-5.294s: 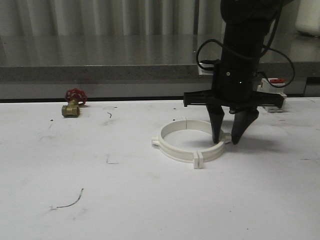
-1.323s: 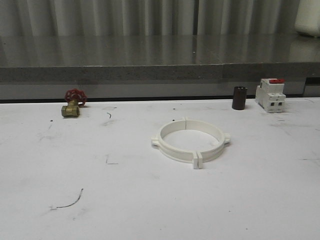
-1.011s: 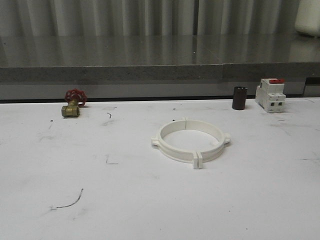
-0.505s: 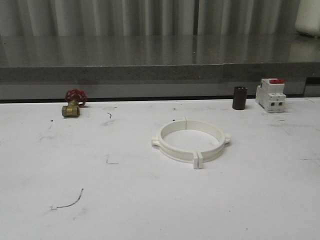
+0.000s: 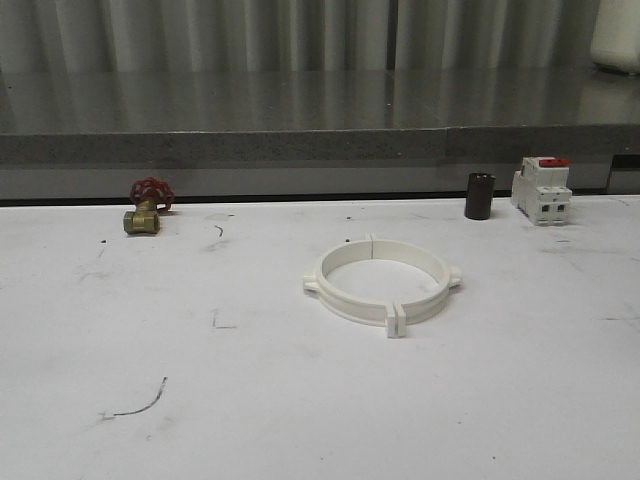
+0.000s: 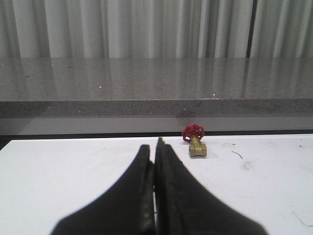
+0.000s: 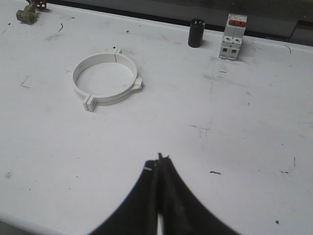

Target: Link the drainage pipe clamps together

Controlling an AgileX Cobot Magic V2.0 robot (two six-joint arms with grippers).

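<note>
The drainage pipe clamps (image 5: pixel 381 282) are lying flat on the white desk (image 5: pixel 300 400) as one closed ring, two off-white, smooth plastic half-rings meeting at paired flat tabs on the near and far sides, with a small lug sticking out at each side. From the right wrist camera the same ring (image 7: pixel 105 79) is showing its thin upright wall and bare desk inside it; whether the tabs are actually locked or merely touching is hard to make out.

Beyond the ring toward the back right, a short dark cylinder (image 5: pixel 479 196) is standing upright, and just beside it a boxy white breaker (image 5: pixel 541 189) with a red top. Well apart from the ring toward the back left, a small brass valve (image 5: pixel 144 208) with a red handwheel is sitting near the desk's back edge. The desk surface is looking matte and scuffed with dark scribbles.

The left claw (image 6: pixel 155 147) is hanging over bare desk with its smooth black fingers pressed together, gripping nothing, their bases cut off by the frame. The right claw (image 7: pixel 159 159) is likewise closed up and empty, well apart from the ring.
</note>
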